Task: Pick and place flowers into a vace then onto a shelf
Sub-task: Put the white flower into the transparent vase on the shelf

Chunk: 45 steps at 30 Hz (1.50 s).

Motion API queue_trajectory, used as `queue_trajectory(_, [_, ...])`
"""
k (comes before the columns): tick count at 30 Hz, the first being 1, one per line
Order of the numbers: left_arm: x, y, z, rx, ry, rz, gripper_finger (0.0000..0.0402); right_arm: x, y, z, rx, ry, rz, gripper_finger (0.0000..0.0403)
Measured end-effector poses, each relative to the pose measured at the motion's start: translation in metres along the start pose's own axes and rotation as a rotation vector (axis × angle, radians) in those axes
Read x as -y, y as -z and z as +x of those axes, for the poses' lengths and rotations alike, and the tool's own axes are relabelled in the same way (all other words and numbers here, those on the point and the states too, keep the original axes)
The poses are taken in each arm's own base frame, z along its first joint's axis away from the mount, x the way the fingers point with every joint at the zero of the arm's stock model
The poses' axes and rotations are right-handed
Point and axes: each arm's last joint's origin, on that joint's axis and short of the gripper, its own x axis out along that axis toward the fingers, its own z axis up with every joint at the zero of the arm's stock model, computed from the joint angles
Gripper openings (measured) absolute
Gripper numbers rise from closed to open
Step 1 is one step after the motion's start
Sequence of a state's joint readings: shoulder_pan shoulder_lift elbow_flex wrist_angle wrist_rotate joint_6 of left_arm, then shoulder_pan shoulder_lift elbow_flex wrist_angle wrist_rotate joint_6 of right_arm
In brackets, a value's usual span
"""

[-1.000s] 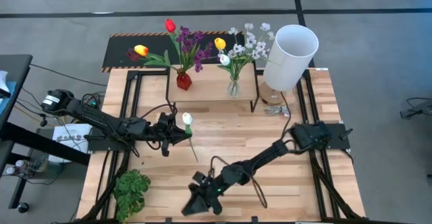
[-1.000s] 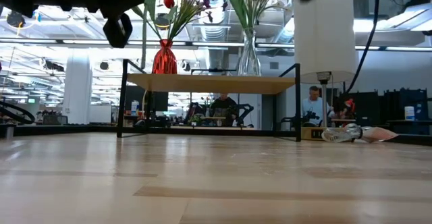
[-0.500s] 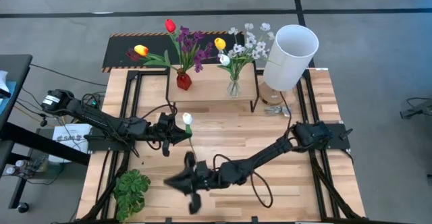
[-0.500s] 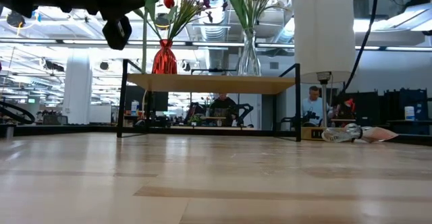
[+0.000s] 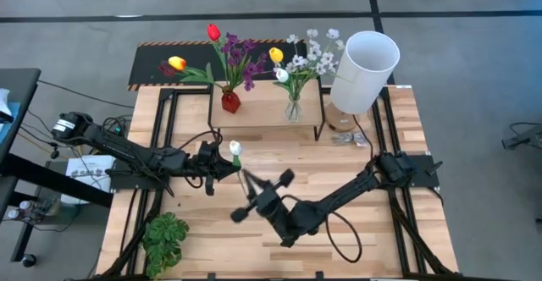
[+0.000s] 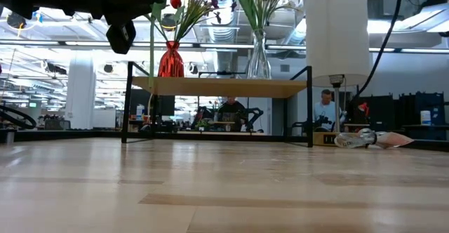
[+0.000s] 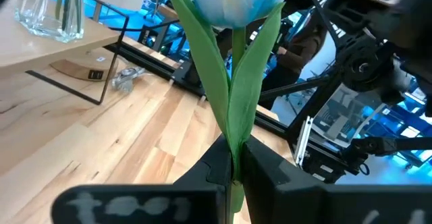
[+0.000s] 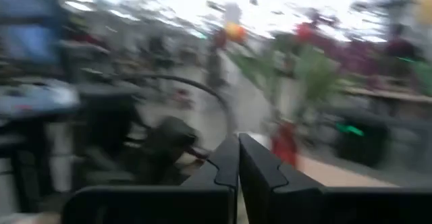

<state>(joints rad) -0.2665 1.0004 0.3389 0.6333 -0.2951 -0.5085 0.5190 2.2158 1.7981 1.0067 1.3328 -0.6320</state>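
Centrally, left gripper (image 5: 222, 164) jaws clamp the white tulip (image 5: 235, 149); right gripper (image 5: 258, 190), jaws together, is just beside

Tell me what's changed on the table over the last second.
The right hand swung up from the table's near edge toward the middle, close to the white tulip, and shut with nothing visibly held. The left hand stayed shut on that tulip's stem. Both vases remain on the shelf.
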Motion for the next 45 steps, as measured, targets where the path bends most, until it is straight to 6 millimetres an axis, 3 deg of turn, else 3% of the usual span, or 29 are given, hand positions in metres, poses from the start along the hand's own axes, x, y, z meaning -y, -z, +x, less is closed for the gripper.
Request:
queue_trajectory(6, [0.0,0.0,0.0,0.004,-0.006,0.025,0.0006,0.01,-0.002,-0.001,-0.139,0.186,-0.023,0.0001])
queue_trajectory(20, [0.006,-0.011,-0.001,0.116,0.053,0.105,0.0006,0.001,0.001,-0.024,-0.136,0.143,0.027,0.0])
queue_trajectory(28, [0.008,-0.021,0.001,0.161,0.073,0.173,0.0006,0.0,0.024,-0.01,-0.135,0.184,0.066,0.0])
queue_trajectory(36, [0.013,-0.038,0.01,0.152,0.035,0.288,0.0006,0.0,0.031,-0.011,-0.131,0.185,0.11,0.0])
queue_trajectory(45, [0.019,-0.051,0.016,0.101,-0.033,0.402,0.0006,-0.004,0.054,0.002,-0.14,0.208,0.011,0.0])
